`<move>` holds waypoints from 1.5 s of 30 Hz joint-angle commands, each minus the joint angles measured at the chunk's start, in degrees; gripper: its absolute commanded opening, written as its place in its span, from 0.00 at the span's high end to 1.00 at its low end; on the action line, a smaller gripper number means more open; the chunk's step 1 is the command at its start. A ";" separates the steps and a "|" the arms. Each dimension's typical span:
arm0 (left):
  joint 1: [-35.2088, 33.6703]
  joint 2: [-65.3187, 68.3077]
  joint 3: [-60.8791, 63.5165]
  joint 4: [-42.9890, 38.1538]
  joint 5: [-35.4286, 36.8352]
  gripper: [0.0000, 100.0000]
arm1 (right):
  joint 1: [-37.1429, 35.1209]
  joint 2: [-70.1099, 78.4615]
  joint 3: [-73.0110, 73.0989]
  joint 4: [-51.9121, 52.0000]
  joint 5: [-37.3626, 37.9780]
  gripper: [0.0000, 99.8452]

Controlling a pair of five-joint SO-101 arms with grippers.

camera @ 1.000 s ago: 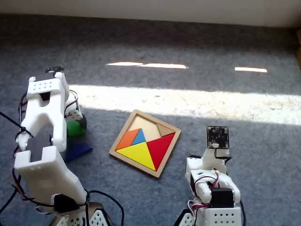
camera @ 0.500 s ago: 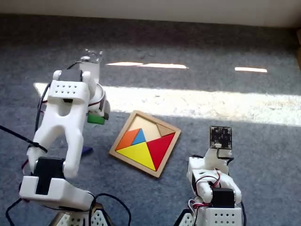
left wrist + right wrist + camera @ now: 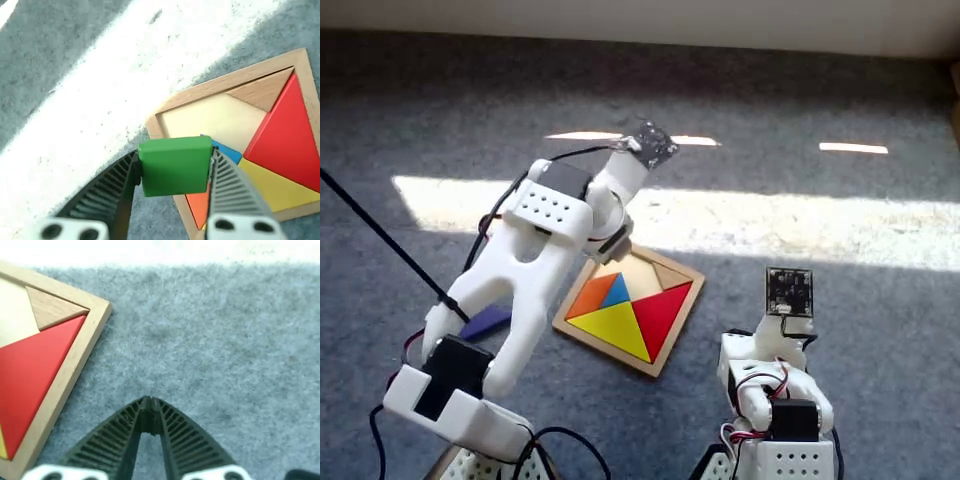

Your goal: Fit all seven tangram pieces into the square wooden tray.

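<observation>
The right gripper [image 3: 149, 407], fingers pressed together, hangs low over the grey carpet [image 3: 225, 340], near the square wooden tray [image 3: 605, 350]. The tray holds a red triangle [image 3: 660, 310], a yellow triangle [image 3: 610, 328], an orange piece [image 3: 588, 295], a small blue triangle [image 3: 615, 292] and a wood-coloured triangle [image 3: 670, 275]. A loose dark blue piece [image 3: 485, 320] lies on the carpet beside the tray. Farther off, the left gripper [image 3: 175, 160] pinches a green tangram piece [image 3: 172, 175] above the tray's corner.
</observation>
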 commanded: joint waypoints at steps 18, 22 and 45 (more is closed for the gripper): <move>11.65 9.71 -3.38 -1.32 -3.87 0.80 | 4.62 -0.57 7.25 -4.26 0.35 0.99; 10.68 9.71 -3.47 -1.58 -3.78 0.75 | 4.62 -0.57 7.25 -4.26 0.44 0.99; 5.58 9.71 -5.49 3.52 -3.78 0.75 | 4.62 -0.57 7.25 -4.26 0.53 0.99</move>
